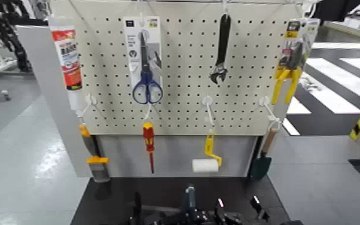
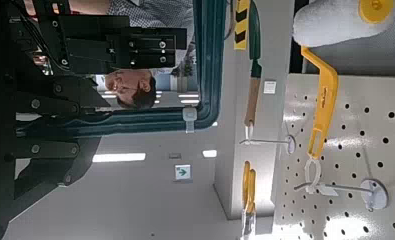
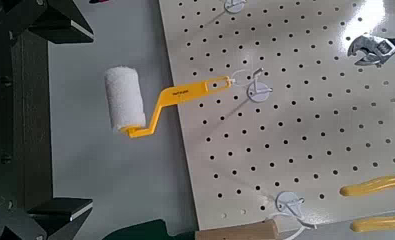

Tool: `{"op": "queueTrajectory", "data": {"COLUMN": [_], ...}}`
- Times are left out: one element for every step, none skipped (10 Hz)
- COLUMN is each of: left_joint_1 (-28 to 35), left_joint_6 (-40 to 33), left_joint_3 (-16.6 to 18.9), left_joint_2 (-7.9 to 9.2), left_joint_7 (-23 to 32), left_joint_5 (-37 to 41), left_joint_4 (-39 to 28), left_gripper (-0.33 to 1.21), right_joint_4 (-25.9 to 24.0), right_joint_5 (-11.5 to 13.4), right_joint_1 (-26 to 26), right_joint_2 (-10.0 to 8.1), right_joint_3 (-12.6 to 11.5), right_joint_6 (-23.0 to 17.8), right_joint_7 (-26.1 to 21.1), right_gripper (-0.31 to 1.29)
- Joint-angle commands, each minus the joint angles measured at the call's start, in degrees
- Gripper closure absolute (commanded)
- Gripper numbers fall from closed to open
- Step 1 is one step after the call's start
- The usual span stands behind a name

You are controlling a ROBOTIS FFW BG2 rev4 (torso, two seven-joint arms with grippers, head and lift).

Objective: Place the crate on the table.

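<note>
Of the crate, only its upright teal-blue handle (image 1: 189, 196) shows, at the bottom edge of the head view above the black table (image 1: 110, 197); the bin's body is out of view. In the left wrist view the same handle (image 2: 213, 70) appears as a teal frame, and my left gripper (image 2: 135, 48) is shut on its bar. The right wrist view shows my right gripper (image 3: 80, 120) open, its dark fingers (image 3: 60, 20) wide apart with nothing between them, facing the pegboard.
A cream pegboard (image 1: 182, 66) stands at the table's far edge, hung with scissors (image 1: 147, 72), a wrench (image 1: 220, 51), pliers (image 1: 289, 75), a screwdriver (image 1: 149, 143) and a paint roller (image 1: 205, 166). A person shows beyond the handle in the left wrist view.
</note>
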Motion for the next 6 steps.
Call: {"op": "queueTrajectory", "data": {"left_joint_1": [-0.05,-0.05,-0.05,-0.14,-0.14,-0.14], "left_joint_6": [-0.08,-0.08,-0.17,-0.17,-0.17,0.18], "left_joint_3": [-0.05,-0.05,-0.05,0.04,0.30,1.09], "left_joint_2": [-0.02,-0.02,-0.02,-0.02,0.07,0.34], "left_joint_7": [-0.02,-0.02,-0.02,-0.02,0.07,0.95], "left_joint_5": [0.00,0.00,0.00,0.00,0.00,0.00], "left_joint_4": [0.14,0.14,0.14,0.23,0.31,0.40], "left_gripper": [1.18,1.18,1.18,1.18,1.18,1.18], "right_joint_4": [0.02,0.02,0.02,0.02,0.02,0.02], "right_joint_5": [0.00,0.00,0.00,0.00,0.00,0.00], "right_joint_1": [0.00,-0.09,0.00,0.00,0.00,0.00], "right_joint_2": [-0.09,-0.09,-0.09,-0.09,-0.09,-0.09], "right_joint_3": [0.02,0.02,0.02,0.02,0.02,0.02], "right_joint_6": [-0.07,-0.07,-0.07,-0.07,-0.07,-0.07], "right_joint_7": [0.00,0.00,0.00,0.00,0.00,0.00], "right_gripper": [0.14,0.14,0.14,0.14,0.14,0.14]}}
